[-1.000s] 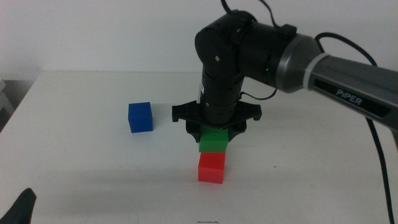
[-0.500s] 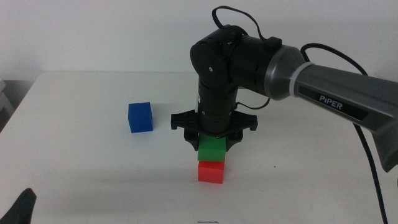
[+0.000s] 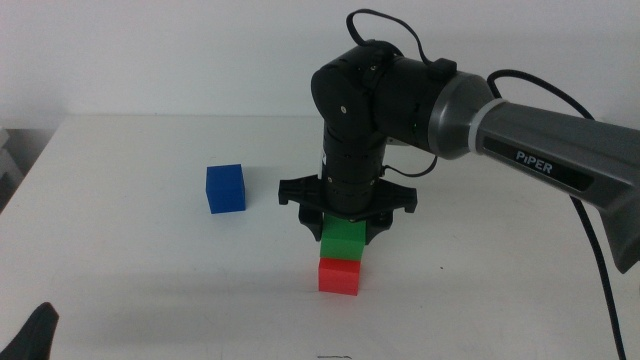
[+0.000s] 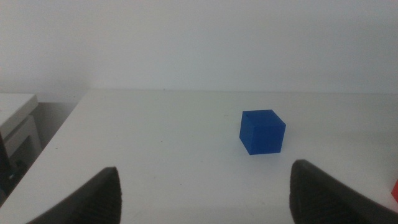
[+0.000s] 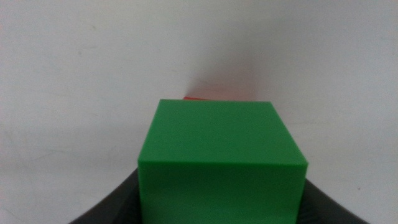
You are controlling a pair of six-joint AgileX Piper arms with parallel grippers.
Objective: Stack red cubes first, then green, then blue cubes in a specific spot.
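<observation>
White table (image 3: 150, 250) against a plain white wall.

Middle view: the right arm enters from the right side and points straight down over the centre of the table. The right gripper (image 3: 343, 232) is clamped on the green cube (image 3: 343, 240), with a jaw on either side of it. The green cube sits directly above the red cube (image 3: 340, 275), which rests on the tabletop; the two look to be touching or very nearly so, but the seam is too fine to say for sure. The blue cube (image 3: 226, 188) stands alone on the table to the left of the stack, well apart from it. Only a dark tip of the left gripper (image 3: 30, 335) shows at the bottom left corner.

Left wrist view: the left gripper (image 4: 205, 186) has its jaws spread wide with nothing between them. It faces the blue cube (image 4: 262, 131), which stands on the table ahead, well clear of the jaws.

Right wrist view: the green cube (image 5: 222, 158) fills the space between the jaws of the right gripper (image 5: 221, 199). A thin strip of the red cube (image 5: 208, 98) shows just past its far edge.
</observation>
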